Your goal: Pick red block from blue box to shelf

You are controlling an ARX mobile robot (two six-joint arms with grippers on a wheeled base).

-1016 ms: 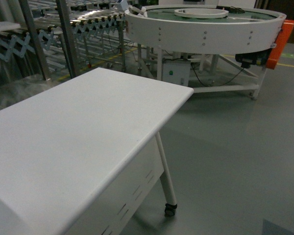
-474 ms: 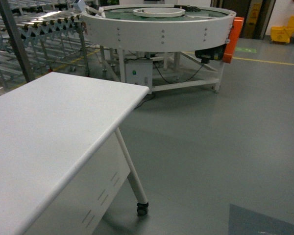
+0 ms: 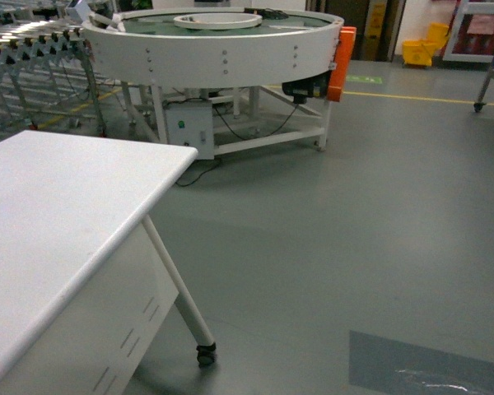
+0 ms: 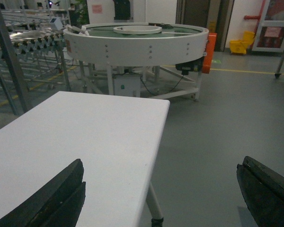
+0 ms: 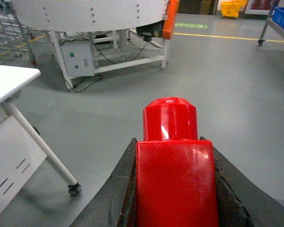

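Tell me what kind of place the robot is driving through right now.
Probably a warehouse or factory floor: a big round conveyor table on a steel frame, expandable roller conveyors at the left, a grey painted floor with a yellow line, and a yellow mop bucket at the back.

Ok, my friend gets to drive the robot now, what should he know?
Right gripper: shut on the red block, stud pointing forward.
Left gripper: open, empty, over the white table.
Done: block is out of the blue box.
Left: carry it to the shelf and set it down. Part of a metal shelf rack with a blue box on it is in view at the right edge; the round conveyor and grey floor ahead.
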